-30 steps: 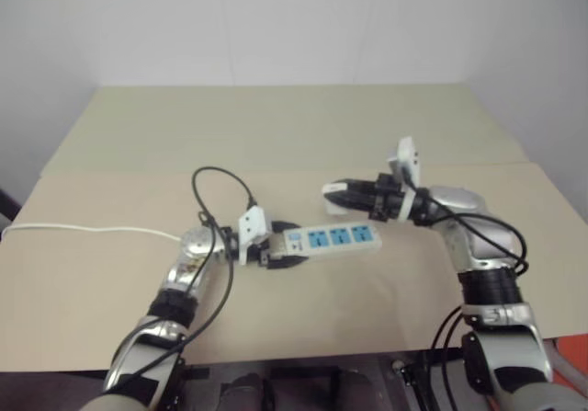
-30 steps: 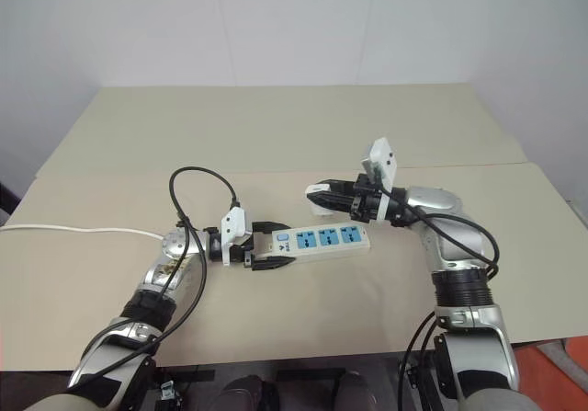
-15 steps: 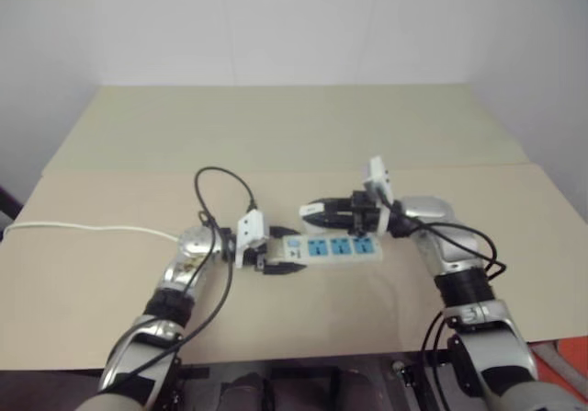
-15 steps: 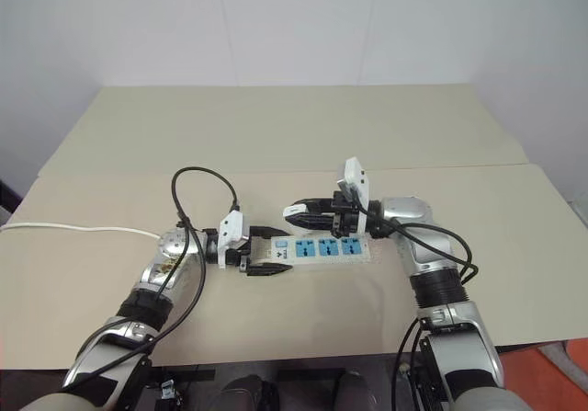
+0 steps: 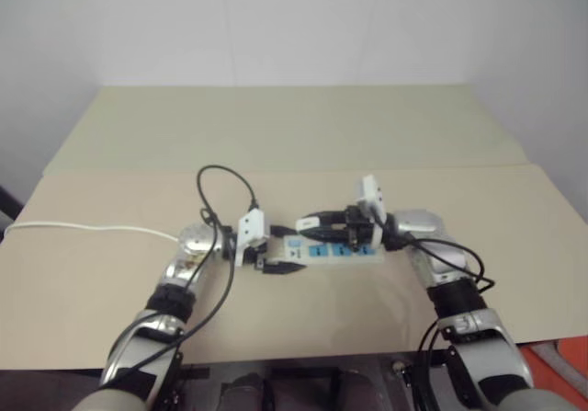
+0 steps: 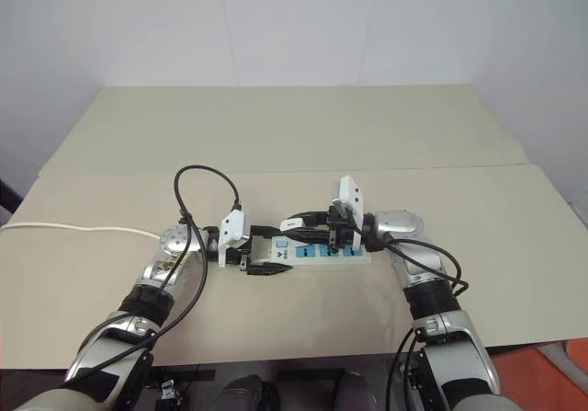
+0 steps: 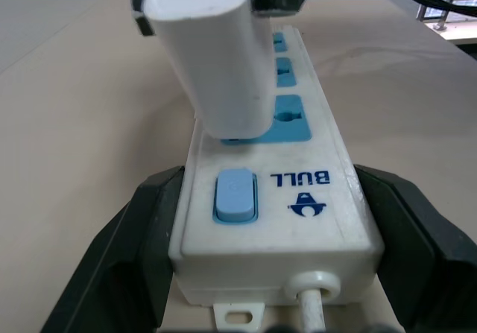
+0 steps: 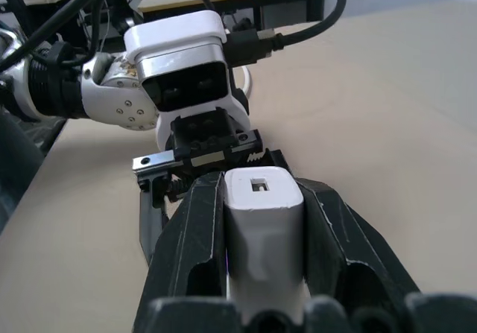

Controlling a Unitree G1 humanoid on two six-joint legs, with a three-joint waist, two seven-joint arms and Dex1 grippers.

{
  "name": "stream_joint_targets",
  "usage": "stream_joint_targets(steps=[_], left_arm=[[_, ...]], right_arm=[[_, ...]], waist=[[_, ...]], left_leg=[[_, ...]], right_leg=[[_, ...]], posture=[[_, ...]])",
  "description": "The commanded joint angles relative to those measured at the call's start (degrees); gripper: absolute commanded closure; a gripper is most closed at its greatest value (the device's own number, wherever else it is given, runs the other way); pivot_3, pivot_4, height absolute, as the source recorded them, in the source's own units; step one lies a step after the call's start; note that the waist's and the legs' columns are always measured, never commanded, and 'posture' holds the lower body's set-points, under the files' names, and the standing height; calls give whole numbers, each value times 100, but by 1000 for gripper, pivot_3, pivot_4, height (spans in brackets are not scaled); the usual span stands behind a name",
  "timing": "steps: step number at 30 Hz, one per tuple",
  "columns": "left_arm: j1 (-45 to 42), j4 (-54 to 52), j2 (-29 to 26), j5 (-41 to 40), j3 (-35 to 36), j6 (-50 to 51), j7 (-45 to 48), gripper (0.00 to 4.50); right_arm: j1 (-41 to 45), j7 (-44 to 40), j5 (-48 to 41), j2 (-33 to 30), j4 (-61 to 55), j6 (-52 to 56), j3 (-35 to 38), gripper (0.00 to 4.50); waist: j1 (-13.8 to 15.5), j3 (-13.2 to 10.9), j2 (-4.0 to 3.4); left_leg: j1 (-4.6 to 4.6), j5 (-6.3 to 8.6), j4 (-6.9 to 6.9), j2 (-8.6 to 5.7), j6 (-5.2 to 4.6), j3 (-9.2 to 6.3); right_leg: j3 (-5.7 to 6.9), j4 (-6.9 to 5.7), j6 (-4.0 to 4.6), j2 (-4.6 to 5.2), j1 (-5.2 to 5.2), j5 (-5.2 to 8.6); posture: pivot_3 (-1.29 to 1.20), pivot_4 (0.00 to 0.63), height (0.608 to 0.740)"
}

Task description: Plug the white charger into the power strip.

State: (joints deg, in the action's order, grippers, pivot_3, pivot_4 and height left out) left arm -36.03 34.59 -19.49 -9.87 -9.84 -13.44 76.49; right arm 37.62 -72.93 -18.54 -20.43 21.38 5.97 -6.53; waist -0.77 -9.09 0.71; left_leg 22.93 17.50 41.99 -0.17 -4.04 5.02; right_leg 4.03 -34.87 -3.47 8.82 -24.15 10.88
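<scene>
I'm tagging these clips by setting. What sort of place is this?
Probably an indoor lab or test room: a bare beige table set against a plain white wall, holding just the power strip and its thin white cord.

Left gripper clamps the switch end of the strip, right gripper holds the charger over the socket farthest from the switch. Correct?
Not quite. The left gripper does clamp the switch end of the power strip, and the right gripper does hold the white charger. But the charger is at the socket nearest the switch, not the farthest; the left wrist view shows it.
</scene>
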Motion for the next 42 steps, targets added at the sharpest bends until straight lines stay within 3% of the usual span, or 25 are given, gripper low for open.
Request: stream_joint_targets(steps=[1, 25, 42], left_arm=[[11, -71, 36, 27, -91, 9, 44, 1247], [198, -362, -118, -66, -100, 121, 116, 1247], [242, -422, -171, -54, -114, 127, 107, 1247]], right_arm=[[93, 28, 100, 63, 277, -264, 2, 3350], [118, -720, 273, -524, 1121, -862, -26, 3350], [175, -789, 327, -813, 1652, -1173, -42, 3350]], waist=[[-7, 0, 0], [10, 1, -1], [1, 2, -1]], left_leg=[[0, 0, 0, 0, 0, 0], [-5, -1, -2, 2, 1, 0], [-9, -1, -2, 5, 1, 1]], right_leg=[[0, 0, 0, 0, 0, 0], [-2, 0, 1, 0, 2, 0], [-2, 0, 1, 0, 6, 0]], posture=[[0, 150, 740], [0, 150, 740], [0, 150, 740]])
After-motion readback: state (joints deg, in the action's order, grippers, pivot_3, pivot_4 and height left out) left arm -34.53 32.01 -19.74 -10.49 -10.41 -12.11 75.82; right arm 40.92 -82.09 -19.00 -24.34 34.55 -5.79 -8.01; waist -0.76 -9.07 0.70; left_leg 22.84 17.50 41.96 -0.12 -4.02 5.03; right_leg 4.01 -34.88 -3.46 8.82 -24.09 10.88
